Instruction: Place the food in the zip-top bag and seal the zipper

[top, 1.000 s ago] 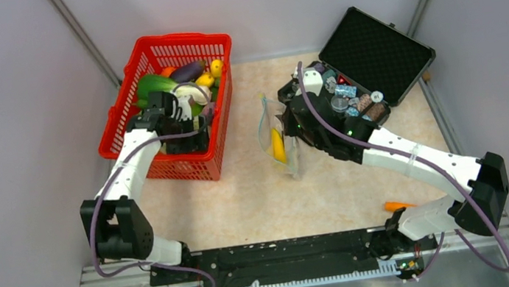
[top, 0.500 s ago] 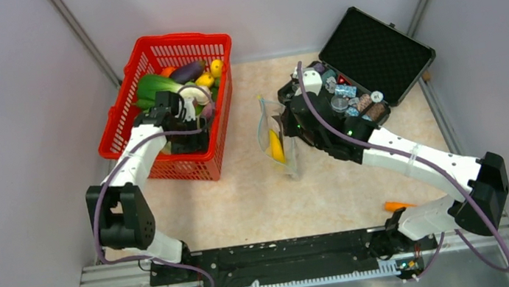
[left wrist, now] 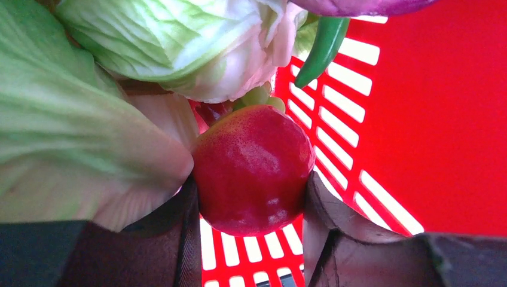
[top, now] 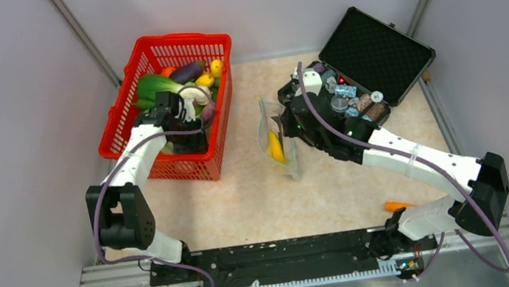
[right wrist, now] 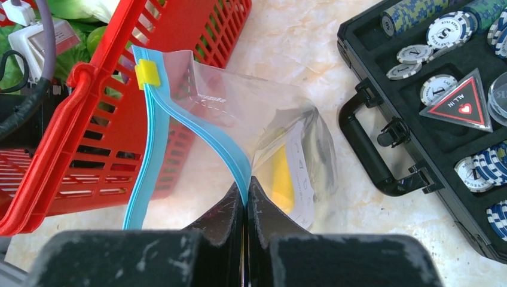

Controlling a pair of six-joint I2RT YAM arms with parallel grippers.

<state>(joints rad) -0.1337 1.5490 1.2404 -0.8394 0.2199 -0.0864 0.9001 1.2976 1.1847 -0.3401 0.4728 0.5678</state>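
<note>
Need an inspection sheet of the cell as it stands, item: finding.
Surface: beige marbled table.
Job's things: bag held up, mouth open, zipper unsealed, one yellow piece inside; other food in basket.
Clutter: open case of chips; orange tool near right base.
Grippers: left gripper on red fruit in basket; right gripper shut on bag's zipper edge.
Cables: purple cable along each arm, no snag seen.
Surroundings: grey walls.
</note>
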